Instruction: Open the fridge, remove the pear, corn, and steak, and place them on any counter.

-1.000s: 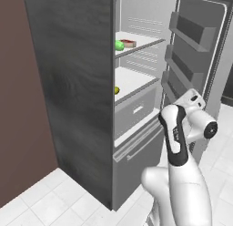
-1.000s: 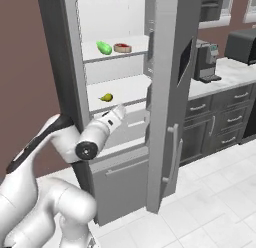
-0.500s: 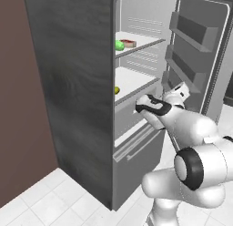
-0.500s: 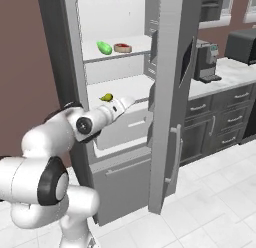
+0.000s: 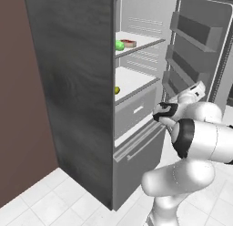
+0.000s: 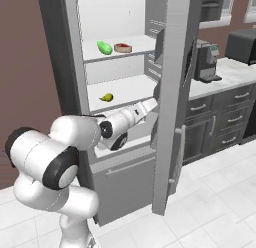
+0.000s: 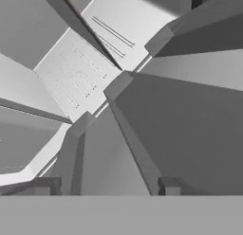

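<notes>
The fridge (image 6: 60,52) stands open, its door (image 6: 172,92) swung out to the right with its shelves facing in. On the upper shelf lie the corn (image 6: 104,47) and, just right of it, the steak (image 6: 122,47); they look close but apart. The pear (image 6: 106,97) sits alone on the shelf below, toward its left side. The gripper (image 6: 154,104) is level with the front edge of the pear's shelf, to the right of the pear and apart from it, near the door. In the hand view its fingertips (image 7: 168,186) stand wide apart with nothing between them, pointing at the door shelves. The counter (image 6: 227,74) runs off to the right, carrying a coffee machine (image 6: 205,62).
</notes>
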Available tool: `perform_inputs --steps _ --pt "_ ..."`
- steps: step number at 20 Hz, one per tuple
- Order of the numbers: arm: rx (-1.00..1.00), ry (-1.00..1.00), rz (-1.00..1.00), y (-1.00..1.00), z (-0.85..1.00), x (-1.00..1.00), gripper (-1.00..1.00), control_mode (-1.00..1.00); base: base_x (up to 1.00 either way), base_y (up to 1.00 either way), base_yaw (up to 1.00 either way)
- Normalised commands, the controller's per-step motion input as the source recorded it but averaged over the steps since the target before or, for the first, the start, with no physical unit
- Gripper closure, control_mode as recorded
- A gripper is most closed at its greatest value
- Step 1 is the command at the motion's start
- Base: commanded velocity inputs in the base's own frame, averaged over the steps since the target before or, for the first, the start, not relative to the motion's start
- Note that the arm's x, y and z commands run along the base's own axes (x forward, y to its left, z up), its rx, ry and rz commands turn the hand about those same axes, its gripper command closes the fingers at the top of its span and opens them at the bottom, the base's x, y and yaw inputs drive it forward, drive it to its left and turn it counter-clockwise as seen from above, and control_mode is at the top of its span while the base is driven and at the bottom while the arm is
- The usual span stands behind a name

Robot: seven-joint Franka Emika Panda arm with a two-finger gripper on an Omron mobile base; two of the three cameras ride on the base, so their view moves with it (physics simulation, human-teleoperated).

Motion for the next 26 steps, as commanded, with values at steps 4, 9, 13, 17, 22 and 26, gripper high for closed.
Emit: perform_inputs --steps 4,9,13,17,22,26 --pt "0.00 0.00 -0.10 -1.00 0.75 0.25 -1.00 -1.00 0.00 0.00 0.00" --pt "0.01 0.06 -0.13 -1.00 0.80 0.68 -1.00 -1.00 0.00 0.00 0.00" --pt "0.03 0.02 -0.09 -0.68 0.90 0.44 -1.00 -1.00 0.00 0.00 0.00" --pt "0.00 0.00 0.01 0.72 0.92 -0.87 -1.00 -1.00 0.00 0.00 0.00" --pt "0.11 0.01 0.10 1.00 0.96 -0.75 -1.00 -1.00 0.00 0.00 0.00" --pt "0.25 -0.01 0.06 1.00 1.00 -0.41 -1.00 -1.00 0.00 0.00 0.00"
